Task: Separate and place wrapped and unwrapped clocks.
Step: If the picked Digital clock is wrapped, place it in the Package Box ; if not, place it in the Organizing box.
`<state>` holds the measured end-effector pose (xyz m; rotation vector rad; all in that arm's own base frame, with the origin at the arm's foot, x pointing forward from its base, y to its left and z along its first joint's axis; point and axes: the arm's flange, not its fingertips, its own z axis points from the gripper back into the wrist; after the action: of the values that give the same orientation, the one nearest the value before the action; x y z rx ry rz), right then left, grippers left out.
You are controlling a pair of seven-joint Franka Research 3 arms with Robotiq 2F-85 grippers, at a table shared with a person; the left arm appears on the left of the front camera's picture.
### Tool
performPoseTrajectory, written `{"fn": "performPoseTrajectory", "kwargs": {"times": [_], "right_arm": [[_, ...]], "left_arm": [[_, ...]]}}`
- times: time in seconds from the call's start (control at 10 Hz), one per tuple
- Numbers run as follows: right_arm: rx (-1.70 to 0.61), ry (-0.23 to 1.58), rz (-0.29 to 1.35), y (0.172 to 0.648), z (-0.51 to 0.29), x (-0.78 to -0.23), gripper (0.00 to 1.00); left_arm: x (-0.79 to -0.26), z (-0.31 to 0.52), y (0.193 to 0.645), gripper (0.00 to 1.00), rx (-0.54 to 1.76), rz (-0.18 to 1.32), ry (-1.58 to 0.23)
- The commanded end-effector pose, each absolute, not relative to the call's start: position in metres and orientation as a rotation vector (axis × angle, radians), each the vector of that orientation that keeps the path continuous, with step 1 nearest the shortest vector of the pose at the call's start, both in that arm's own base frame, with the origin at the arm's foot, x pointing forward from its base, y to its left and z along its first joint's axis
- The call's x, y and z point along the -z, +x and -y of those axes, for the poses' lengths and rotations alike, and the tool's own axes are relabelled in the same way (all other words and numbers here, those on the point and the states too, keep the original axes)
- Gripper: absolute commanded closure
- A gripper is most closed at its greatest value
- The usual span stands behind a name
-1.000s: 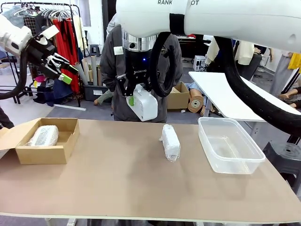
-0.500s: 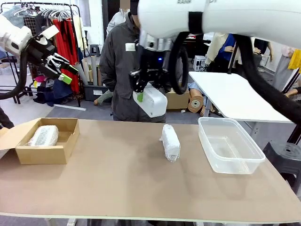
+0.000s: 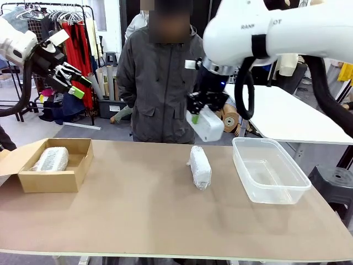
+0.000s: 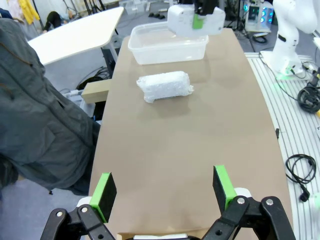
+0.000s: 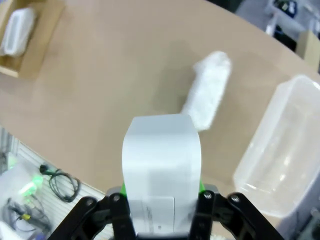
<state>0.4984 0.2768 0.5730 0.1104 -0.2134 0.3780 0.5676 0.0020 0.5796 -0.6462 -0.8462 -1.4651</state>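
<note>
My right gripper (image 3: 202, 115) is shut on the bare white unwrapped clock (image 3: 207, 125), holding it in the air above the table, between the wrapped clock and the clear tub. The right wrist view has that clock (image 5: 161, 160) upright between my jaws. One wrapped clock (image 3: 200, 167) (image 4: 165, 86) (image 5: 207, 90) lies on the table's middle in crinkly film. Another wrapped clock (image 3: 51, 159) (image 5: 17, 25) lies inside the cardboard box (image 3: 77, 175). My left gripper (image 3: 77, 83) (image 4: 165, 189) hangs open and empty, high above the table's left end.
A clear plastic tub (image 3: 271, 190) (image 4: 150, 52) (image 5: 280, 150) stands empty on the right of the table. A person in a dark jacket (image 3: 157, 83) stands at the far edge. The brown tabletop (image 3: 138, 215) is bare in front.
My right gripper has carried the unwrapped clock to the right, from in front of the person to a spot nearer the tub. The left arm has stayed still.
</note>
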Motion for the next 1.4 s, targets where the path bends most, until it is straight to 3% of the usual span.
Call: {"fn": "performPoseTrajectory", "kwargs": {"times": [0.0,0.9,1.3], "right_arm": [[-0.351,0.079,0.252,0.499,-0.234,-0.572,1.0],[-0.052,0.031,0.311,0.526,-0.123,-0.562,1.0],[-0.129,0.044,0.275,0.534,-0.127,-0.572,1.0]], "left_arm": [[-0.58,-0.002,0.566,0.0,1.467,0.846,-0.65],[-0.58,-0.002,0.566,0.0,1.467,0.846,-0.65],[-0.58,-0.002,0.566,0.0,1.467,0.846,-0.65]]}}
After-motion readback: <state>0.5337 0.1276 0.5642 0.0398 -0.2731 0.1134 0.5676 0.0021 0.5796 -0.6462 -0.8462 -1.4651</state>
